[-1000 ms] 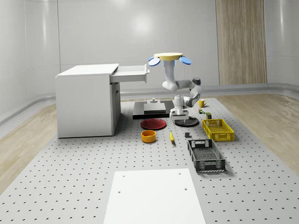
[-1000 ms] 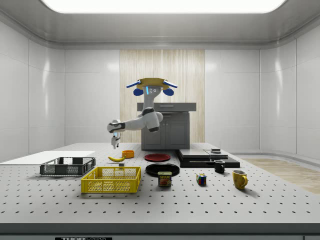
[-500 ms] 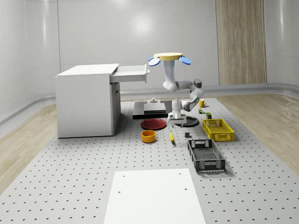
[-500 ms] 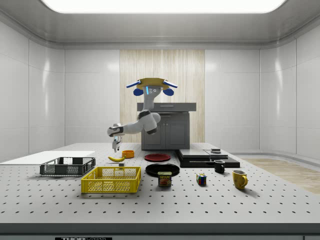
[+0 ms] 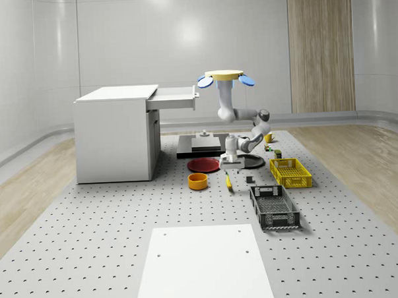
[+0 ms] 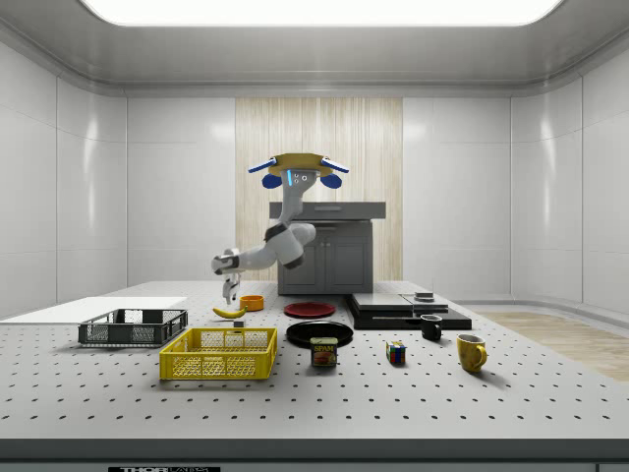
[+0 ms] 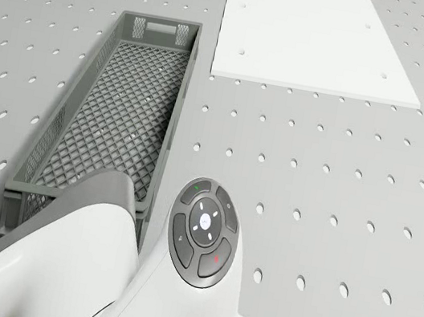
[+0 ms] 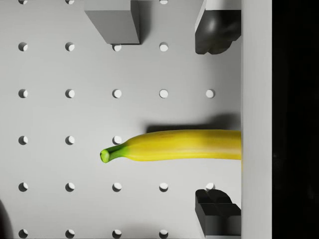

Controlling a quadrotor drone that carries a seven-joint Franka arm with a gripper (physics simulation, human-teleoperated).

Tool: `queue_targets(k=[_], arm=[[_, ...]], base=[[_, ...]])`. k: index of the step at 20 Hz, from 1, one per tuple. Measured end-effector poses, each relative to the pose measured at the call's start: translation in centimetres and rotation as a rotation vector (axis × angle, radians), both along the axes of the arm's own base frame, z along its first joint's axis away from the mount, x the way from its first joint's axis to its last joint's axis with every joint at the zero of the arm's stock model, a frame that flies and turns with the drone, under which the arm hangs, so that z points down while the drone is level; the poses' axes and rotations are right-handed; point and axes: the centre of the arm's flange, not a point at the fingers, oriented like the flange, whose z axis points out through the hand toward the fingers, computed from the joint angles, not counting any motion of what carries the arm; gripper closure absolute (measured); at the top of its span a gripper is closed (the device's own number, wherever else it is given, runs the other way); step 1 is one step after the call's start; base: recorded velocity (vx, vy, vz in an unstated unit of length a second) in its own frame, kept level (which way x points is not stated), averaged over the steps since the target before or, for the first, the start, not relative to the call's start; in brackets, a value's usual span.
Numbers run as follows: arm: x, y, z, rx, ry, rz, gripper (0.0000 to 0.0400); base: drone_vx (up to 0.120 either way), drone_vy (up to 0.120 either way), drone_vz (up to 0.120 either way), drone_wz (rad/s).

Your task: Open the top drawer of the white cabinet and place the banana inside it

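Yellow curved banana [image 8: 179, 145] lies on perforated table [image 8: 70, 114]; two-finger gripper [image 8: 218, 117] above, fingers spread wide, empty. Drone [image 5: 223, 76] hovers beside white cabinet's open top drawer [image 5: 173, 97].

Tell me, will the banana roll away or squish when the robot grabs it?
Probably not roll: the banana is curved and lies flat on the table, so it would more likely rock or spin. Its smooth peel could slip a little between the open gripper's fingers. It looks firm, mostly yellow with a green stem, so it shouldn't squish under a gentle grip.
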Motion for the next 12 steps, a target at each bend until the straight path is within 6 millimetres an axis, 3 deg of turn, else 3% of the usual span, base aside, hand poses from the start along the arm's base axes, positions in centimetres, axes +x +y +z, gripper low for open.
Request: queue_targets(k=[12], arm=[[2.6, 1.9, 2.4, 0.0, 0.0, 0.0, 0.0]], base=[[0.0, 0.0, 0.0, 0.0]])
